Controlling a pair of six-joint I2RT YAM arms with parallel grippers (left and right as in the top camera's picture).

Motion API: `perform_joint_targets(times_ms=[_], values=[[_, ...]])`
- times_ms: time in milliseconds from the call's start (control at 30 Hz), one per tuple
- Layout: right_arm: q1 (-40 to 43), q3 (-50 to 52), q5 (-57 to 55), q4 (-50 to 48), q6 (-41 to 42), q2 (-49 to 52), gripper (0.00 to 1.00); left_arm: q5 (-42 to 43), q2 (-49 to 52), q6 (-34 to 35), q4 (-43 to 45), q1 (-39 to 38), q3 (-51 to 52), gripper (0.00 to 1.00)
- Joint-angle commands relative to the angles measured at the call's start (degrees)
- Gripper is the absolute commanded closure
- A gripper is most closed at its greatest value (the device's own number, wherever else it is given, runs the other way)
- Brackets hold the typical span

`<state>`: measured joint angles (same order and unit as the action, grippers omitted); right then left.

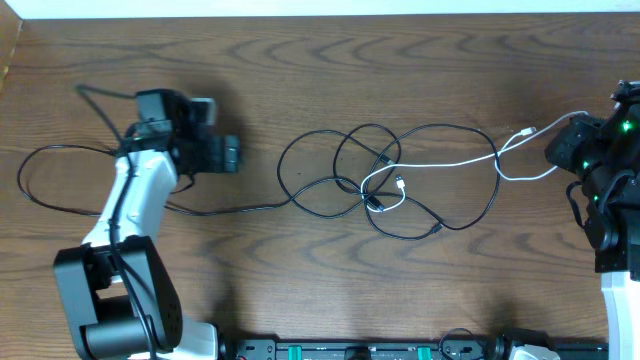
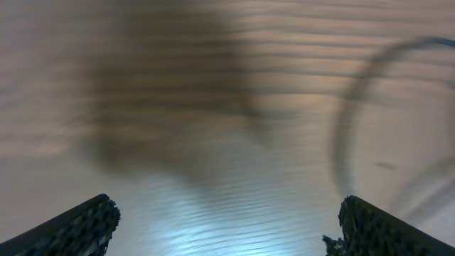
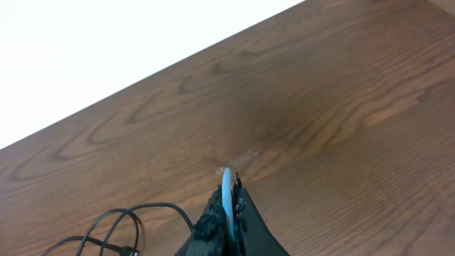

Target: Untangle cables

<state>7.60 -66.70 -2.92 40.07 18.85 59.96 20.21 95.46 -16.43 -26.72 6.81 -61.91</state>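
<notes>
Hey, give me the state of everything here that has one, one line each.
left gripper: open, holding nothing.
right gripper: shut on the white cable.
white cable: pinched at one part, the rest crossing the black cables.
black cables: looped and tangled together, lying on the table.

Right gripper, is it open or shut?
Shut: the right gripper clamps the white cord, with no gap showing in its wrist view.

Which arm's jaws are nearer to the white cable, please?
Right. The right arm has its jaws shut on the white cable; the left arm holds its jaws open well to the left, apart from it.
</notes>
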Motion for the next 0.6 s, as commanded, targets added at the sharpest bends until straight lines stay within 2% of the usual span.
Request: perform_joint_targets(times_ms=[0, 267, 467, 567], values=[[0.22, -0.28, 0.11, 0.0, 0.42, 0.04, 0.99, 8.87, 0.15, -8.41, -0.44, -3.63, -1.31, 0.02], [0.24, -0.28, 0.11, 0.0, 0.42, 0.04, 0.99, 9.38, 0.17, -23.78, -6.8, -13.11, -1.31, 0.02], [0.24, -0.28, 0.11, 0.0, 0.42, 0.04, 0.99, 9.38, 0.44, -36.37, -10.82, -17.29, -1.31, 0.02], [0.22, -0.28, 0.13, 0.02, 0.42, 0.04, 0.99, 9.38, 1.22, -40.46, -10.73, -18.58, -1.29, 0.02]])
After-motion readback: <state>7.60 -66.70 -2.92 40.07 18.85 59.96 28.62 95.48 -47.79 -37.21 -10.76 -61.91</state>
